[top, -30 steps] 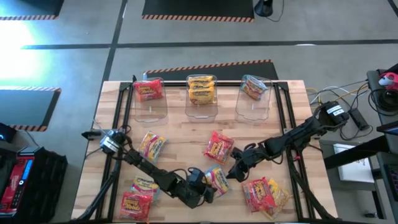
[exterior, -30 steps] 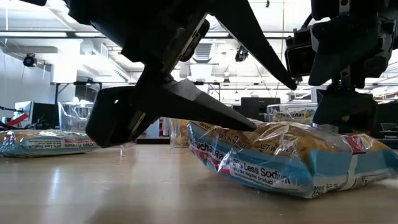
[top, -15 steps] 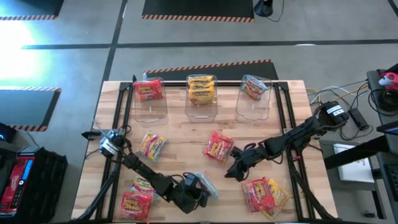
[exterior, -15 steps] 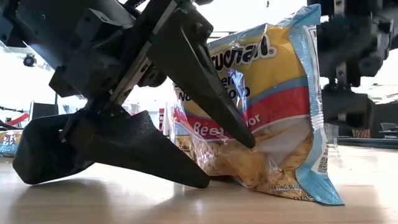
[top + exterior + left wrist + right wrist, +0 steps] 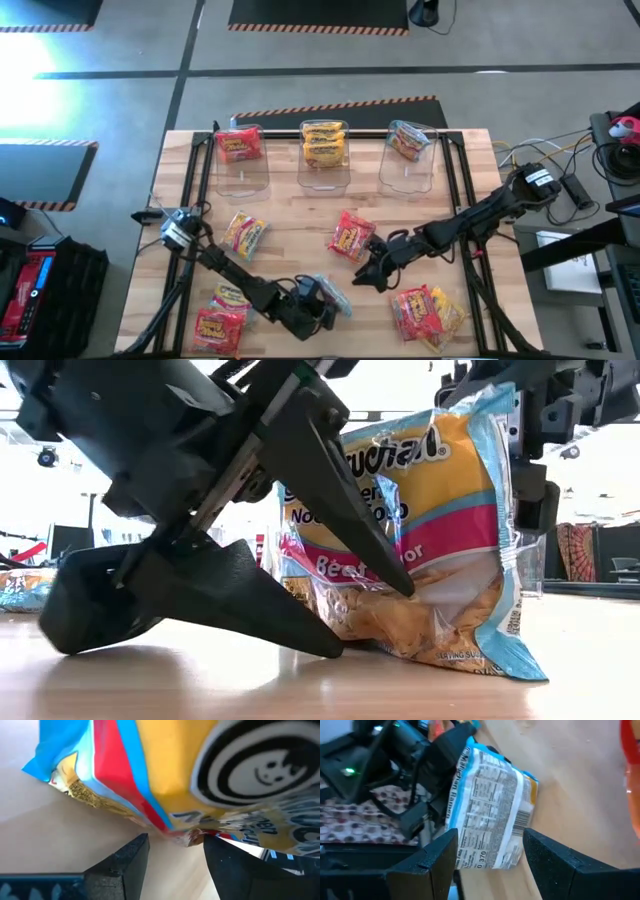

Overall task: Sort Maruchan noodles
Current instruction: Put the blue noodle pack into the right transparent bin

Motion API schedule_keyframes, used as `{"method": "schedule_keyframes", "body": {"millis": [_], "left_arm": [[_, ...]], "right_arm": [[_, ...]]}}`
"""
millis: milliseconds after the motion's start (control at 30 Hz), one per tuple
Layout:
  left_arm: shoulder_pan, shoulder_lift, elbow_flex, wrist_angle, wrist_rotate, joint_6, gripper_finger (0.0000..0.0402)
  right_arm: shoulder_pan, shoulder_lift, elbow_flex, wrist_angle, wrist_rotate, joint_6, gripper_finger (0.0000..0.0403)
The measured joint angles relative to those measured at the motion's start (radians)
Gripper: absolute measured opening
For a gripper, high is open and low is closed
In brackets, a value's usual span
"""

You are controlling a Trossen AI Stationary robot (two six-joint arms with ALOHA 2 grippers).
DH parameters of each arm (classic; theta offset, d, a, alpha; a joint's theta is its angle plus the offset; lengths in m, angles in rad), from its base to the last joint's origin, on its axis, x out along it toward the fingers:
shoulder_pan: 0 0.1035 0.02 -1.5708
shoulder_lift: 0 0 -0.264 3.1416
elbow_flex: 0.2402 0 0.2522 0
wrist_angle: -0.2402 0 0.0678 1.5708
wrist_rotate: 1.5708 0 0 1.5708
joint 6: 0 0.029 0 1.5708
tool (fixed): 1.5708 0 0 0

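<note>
A blue-edged yellow and red Maruchan noodles packet (image 5: 334, 298) (image 5: 430, 510) stands up on the table near its near edge, with my left gripper (image 5: 320, 304) (image 5: 368, 620) part open at it. Its printed back (image 5: 490, 805) faces my right gripper (image 5: 368, 272) (image 5: 490, 840), which hovers open just to the packet's far right, touching nothing. A red packet (image 5: 350, 238) lies flat next to the right gripper. More packets (image 5: 243, 233) (image 5: 222, 315) (image 5: 425, 310) lie flat on the wood. My left gripper's two fingertips stand apart at the packet's crumpled lower edge (image 5: 190, 834). The fingers (image 5: 330, 490) come slanting down from the table's left; one crosses the printed front, the other lies low along the table. The packet stands nearly upright, its bottom edge (image 5: 480, 658) on the table.
Three clear bins stand along the far edge, holding a red packet (image 5: 240, 148), yellow packets (image 5: 324, 142) and one tilted packet (image 5: 405, 140). A black frame rail (image 5: 452, 190) runs along each side of the table. Bare wood lies between bins and loose packets.
The packet lay flat under my left gripper's upper finger a second ago; it has been tipped up onto its lower edge and stands nearly upright at the part-open left gripper. My right gripper has risen a little and stays open.
</note>
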Motion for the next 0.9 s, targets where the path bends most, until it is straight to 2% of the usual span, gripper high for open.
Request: {"method": "schedule_keyframes", "body": {"millis": [167, 367, 667, 900], "left_arm": [[0.017, 0.006, 0.0, 0.001, -0.006, 0.001, 0.0164], [0.026, 0.011, 0.0, 0.002, -0.009, 0.0, 0.0149], [0.037, 0.012, -0.002, 0.004, -0.021, -0.004, 0.0146], [0.038, 0.012, -0.003, 0.0, -0.026, -0.007, 0.0146]], "right_arm": [[0.0, 0.008, 0.084, -0.211, 0.031, -0.074, 0.0212], [0.0, 0.035, 0.128, -0.213, 0.031, -0.108, 0.0212], [0.0, 0.187, 0.261, -0.218, -0.054, -0.156, 0.0212], [0.0, 0.281, 0.441, -0.425, -0.093, -0.258, 0.0212]]}}
